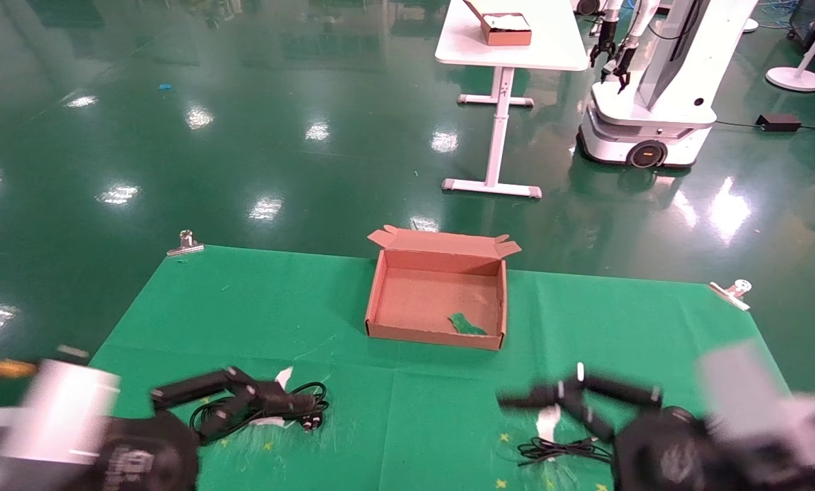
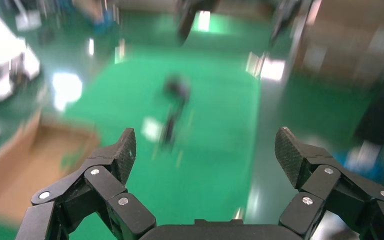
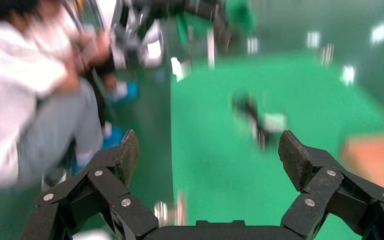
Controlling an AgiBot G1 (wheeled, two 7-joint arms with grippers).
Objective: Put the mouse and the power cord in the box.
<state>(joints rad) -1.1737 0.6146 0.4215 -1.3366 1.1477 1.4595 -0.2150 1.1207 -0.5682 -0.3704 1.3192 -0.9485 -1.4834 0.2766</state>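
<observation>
The brown cardboard box (image 1: 436,320) lies open on the far middle of the green cloth, holding only a green scrap (image 1: 467,324). The power cord (image 1: 314,416) lies coiled at front left, right by my open left gripper (image 1: 257,399), whose fingers hold nothing (image 2: 205,137). It shows across the cloth as the power cord (image 3: 252,111) in the right wrist view. At front right, my right gripper (image 1: 550,407) is open and empty too (image 3: 208,137), above the mouse's thin cable (image 1: 557,450). The mouse (image 2: 176,89) shows across the cloth in the left wrist view; in the head view my right arm hides its body.
Metal clips (image 1: 186,243) (image 1: 733,293) pin the cloth's far corners. Beyond it is green floor, a white table (image 1: 509,48) bearing a smaller brown box, and another white robot (image 1: 653,116). A seated person (image 3: 25,100) shows in the right wrist view.
</observation>
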